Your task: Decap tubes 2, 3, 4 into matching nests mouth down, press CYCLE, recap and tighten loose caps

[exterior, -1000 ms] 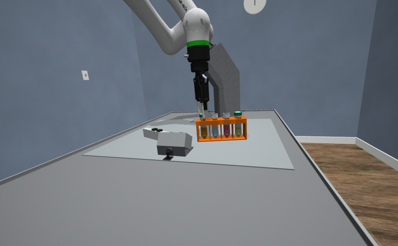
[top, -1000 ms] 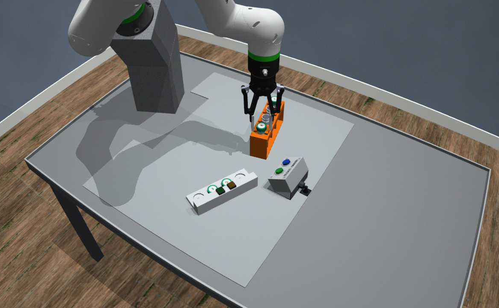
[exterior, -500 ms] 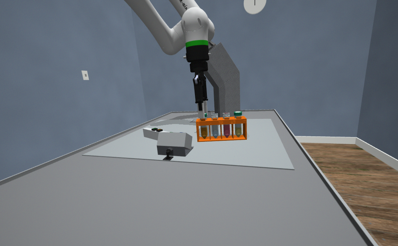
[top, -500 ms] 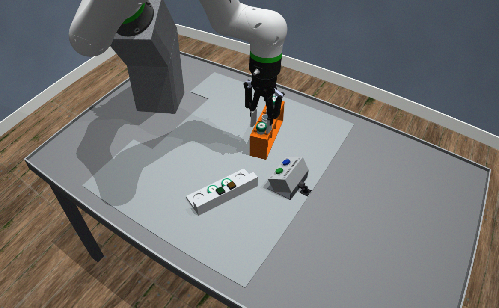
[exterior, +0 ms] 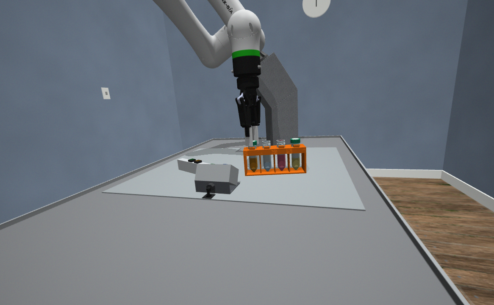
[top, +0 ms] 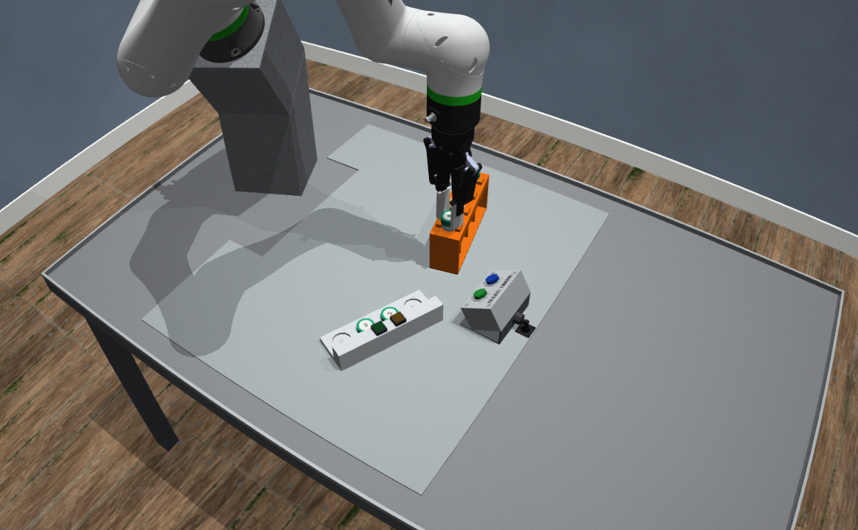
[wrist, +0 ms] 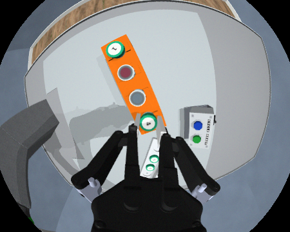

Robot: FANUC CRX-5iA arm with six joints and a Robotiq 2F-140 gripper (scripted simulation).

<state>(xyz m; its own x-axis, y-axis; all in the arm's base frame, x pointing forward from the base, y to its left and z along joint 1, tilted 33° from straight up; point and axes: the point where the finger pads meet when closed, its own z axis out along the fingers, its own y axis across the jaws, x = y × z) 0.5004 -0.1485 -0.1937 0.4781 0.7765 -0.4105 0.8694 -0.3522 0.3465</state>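
Note:
My gripper (top: 448, 218) (exterior: 251, 141) (wrist: 148, 120) reaches straight down and is shut on the green cap of tube 4 (top: 447, 216) (exterior: 254, 143) (wrist: 147, 121), which sits on its tube at the near end of the orange decapping station (top: 448, 253) (exterior: 275, 171) (wrist: 131, 85). Tube 2 (exterior: 280, 142) (wrist: 125, 72) and tube 3 (exterior: 266, 143) (wrist: 137, 98) stand open. Tube 1's cap (exterior: 295, 141) (wrist: 115, 49) is on. Cap 2 (top: 388, 312) and cap 3 (top: 364, 324) lie in the middle nests of the white cap tray (top: 353, 352). The end nests are empty.
The grey key box (top: 494, 309) (exterior: 216, 178) stands right of the tray with the blue key (top: 491, 278) (wrist: 198, 125) and the green key (top: 480, 294) (wrist: 196, 138). Both lamps on the tray's console (top: 379, 329) look dark. The arm's grey pedestal (top: 254, 99) stands at the back left.

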